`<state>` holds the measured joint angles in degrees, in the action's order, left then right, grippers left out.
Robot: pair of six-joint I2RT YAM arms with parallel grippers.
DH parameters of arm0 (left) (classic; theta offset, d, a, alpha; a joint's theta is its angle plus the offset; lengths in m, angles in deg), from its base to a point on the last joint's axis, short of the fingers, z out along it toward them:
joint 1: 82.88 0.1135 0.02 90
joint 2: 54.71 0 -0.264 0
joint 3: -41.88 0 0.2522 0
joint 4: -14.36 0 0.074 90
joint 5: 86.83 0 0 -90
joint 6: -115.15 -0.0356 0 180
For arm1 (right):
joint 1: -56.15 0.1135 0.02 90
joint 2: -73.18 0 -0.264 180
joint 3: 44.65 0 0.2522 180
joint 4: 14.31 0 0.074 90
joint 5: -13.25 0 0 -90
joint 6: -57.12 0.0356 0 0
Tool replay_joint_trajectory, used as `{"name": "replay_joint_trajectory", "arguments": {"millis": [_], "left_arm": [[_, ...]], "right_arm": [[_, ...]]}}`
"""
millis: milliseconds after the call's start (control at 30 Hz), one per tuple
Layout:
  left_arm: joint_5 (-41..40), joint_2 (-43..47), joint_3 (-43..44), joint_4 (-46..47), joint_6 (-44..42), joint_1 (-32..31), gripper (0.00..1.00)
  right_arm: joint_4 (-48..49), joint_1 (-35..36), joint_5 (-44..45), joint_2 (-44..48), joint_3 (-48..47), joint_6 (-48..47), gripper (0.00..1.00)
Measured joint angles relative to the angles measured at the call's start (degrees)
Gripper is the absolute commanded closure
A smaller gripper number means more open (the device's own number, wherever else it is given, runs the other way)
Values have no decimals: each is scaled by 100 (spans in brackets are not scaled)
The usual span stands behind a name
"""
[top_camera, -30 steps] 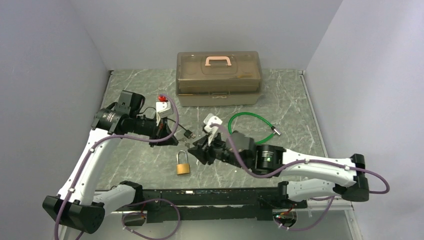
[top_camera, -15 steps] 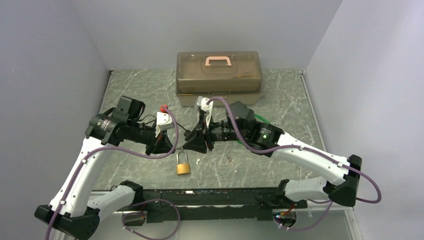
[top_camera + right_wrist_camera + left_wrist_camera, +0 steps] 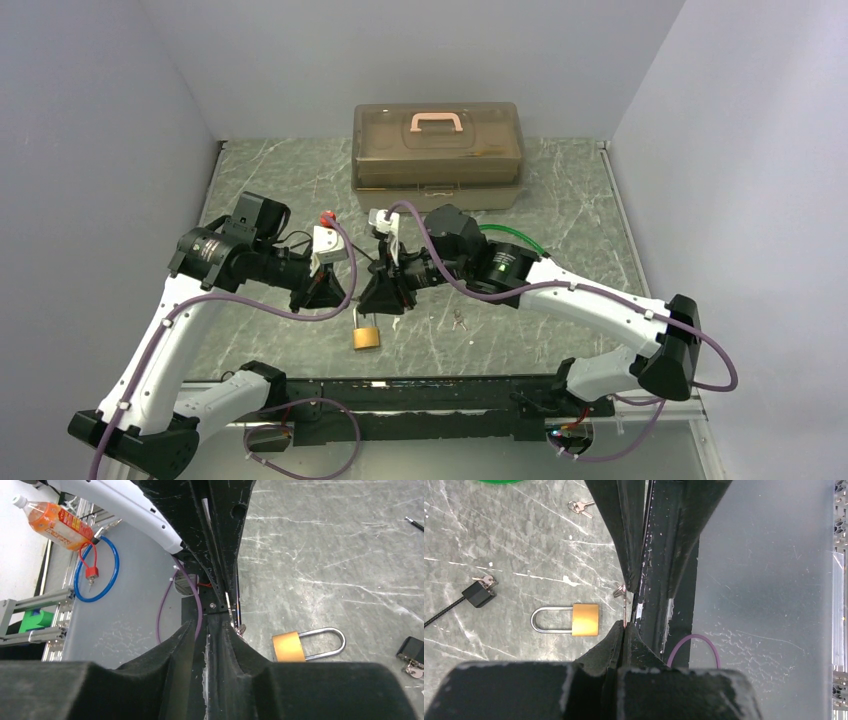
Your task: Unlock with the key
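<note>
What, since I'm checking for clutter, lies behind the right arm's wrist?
An arc of thin green cable on the grey marbled table; the right arm covers the rest of it.

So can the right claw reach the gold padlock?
Probably yes. The padlock lies bare on the table well below the right claw, nothing on top of it. The left claw, pinching the key, sits close, so it's a bit crowded.

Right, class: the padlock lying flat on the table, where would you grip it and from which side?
I'd take the padlock by its brass body, from straight above, pinching the body's two side edges. It lies flat, so only those edges offer opposed faces; the steel shackle, pointing toward the toolbox, should probably stay free.
</note>
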<state>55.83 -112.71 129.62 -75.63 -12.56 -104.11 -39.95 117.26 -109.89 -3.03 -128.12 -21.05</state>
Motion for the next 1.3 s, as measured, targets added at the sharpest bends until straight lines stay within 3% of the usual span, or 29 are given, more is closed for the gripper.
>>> {"name": "replay_joint_trajectory", "arguments": {"millis": [267,867,1067,1300], "left_arm": [[24,0,7,-61,-70,-24,100],[48,4,50,-105,-66,-22,100],[131,4,199,-111,-66,-11,100],[127,4,210,-109,-72,17,100]], "right_arm": [[81,0,-166,-212,-9,-28,100],[828,0,-249,109,570,151,100],[1062,0,-302,140,669,317,87],[1198,15,-175,142,669,459,54]]}}
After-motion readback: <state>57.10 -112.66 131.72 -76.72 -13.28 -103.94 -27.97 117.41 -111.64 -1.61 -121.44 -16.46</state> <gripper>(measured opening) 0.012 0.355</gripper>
